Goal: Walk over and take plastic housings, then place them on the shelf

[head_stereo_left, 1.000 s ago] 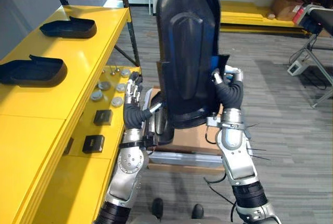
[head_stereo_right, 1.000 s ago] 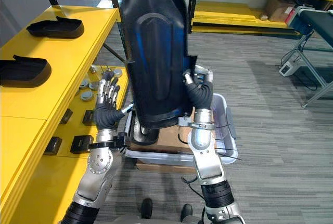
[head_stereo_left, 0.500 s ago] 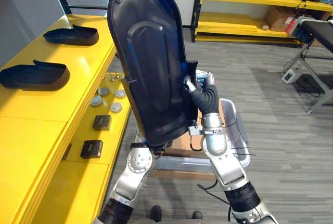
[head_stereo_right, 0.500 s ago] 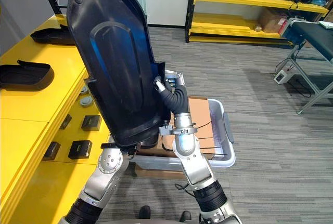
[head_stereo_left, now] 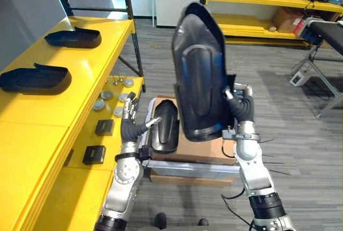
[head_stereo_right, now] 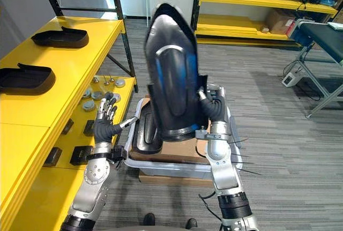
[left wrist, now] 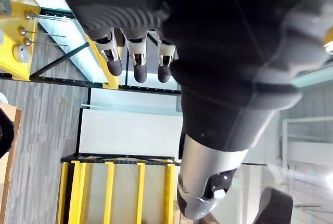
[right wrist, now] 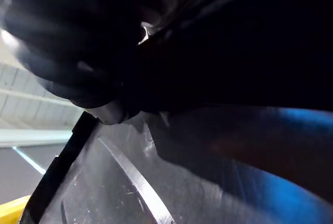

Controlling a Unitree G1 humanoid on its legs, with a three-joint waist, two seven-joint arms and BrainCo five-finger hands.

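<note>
the right hand [head_stereo_left: 239, 101] clasped the large black housing [head_stereo_left: 199, 81] by its edge, upright in the air above the grey bin [head_stereo_left: 187, 166], where a second housing [head_stereo_left: 165, 125] lay. the left hand [head_stereo_left: 130, 126] hovered beside the bin, fingers straight, holding nothing. a far housing [head_stereo_left: 72, 37] and a near housing [head_stereo_left: 35, 78] sat on the yellow shelf [head_stereo_left: 86, 65].

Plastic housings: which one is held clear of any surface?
The upright housing gripped by the right hand; two other housings lie on the yellow shelf, a fourth housing in the grey bin.
</note>
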